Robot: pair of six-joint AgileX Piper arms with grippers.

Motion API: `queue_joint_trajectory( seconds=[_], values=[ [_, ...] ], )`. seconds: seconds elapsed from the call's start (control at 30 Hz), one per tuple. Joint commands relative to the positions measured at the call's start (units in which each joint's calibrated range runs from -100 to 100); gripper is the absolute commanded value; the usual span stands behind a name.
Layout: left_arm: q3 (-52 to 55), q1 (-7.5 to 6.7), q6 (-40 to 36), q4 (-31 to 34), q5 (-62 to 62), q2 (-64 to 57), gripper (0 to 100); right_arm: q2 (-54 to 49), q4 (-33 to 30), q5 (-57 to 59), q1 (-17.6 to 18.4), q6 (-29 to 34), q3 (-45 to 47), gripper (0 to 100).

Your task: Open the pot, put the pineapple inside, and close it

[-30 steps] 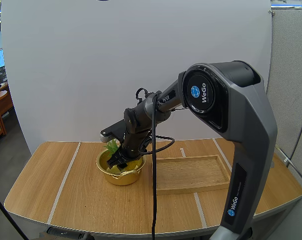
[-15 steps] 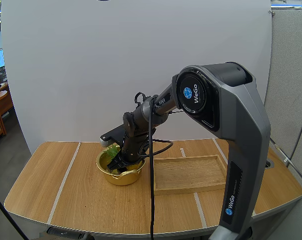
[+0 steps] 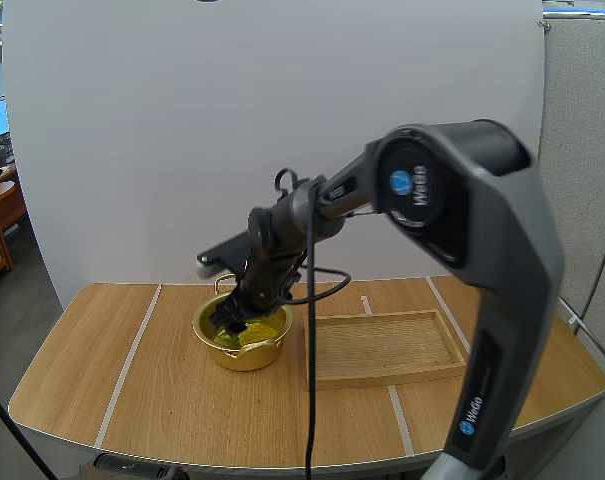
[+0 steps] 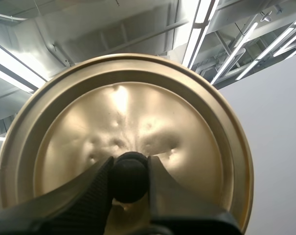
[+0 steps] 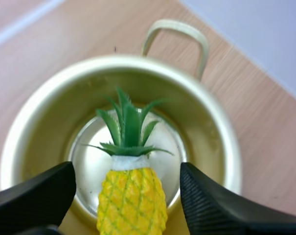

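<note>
In the high view, the right arm (image 3: 322, 200) is reaching forward and down to the golden pot (image 3: 244, 358), which is standing open on the desk (image 3: 162, 400), just beside the left end of the wooden tray (image 3: 382, 345). The right tool (image 3: 232, 315) is hanging low over the mouth of the pot, and a yellow part of the pineapple (image 3: 263, 327) is showing inside the pot, next to the dark fingers. In the left wrist view, the left tool (image 4: 129, 172) is holding the lid (image 4: 128, 117) of the pot. Its two fingers (image 4: 89, 191) are clamped on the black knob (image 4: 129, 177) from both sides, and the round golden lid is standing up beyond them. In the right wrist view, the fingers (image 5: 40, 196) of the right tool (image 5: 130, 188) are standing wide apart, one on each side of the pineapple (image 5: 132, 200), with a gap on both sides. The pineapple is lying inside the pot (image 5: 226, 132), and its green leaves are pointing toward the far handle (image 5: 177, 29) of the pot.
</note>
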Motion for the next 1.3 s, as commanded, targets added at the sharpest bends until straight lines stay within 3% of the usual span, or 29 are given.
queue_joint_trajectory(
  seconds=[0.0, 0.6, 1.1, 1.27],
  values=[
    [-0.37, -0.06, -0.51, 0.05, -2.28, -0.33, 0, -6.81, 0.39, 3.05, 0.06, 0.0, -0.05, 100],
    [-0.37, -0.06, -0.51, 0.05, -2.28, -0.33, 0, -43.63, 0.05, 27.65, 0.06, 2.29, 0.5, 100],
    [-0.37, -0.06, -0.51, 0.05, -2.28, -0.33, 0, -64.14, -3.03, 47.41, 0.06, 5.19, 0.5, 100],
    [-0.37, -0.06, -0.51, 0.05, -2.28, -0.33, 0, -70.37, -3.88, 48.88, -0.77, 5.87, 5.23, 100]
  ],
)
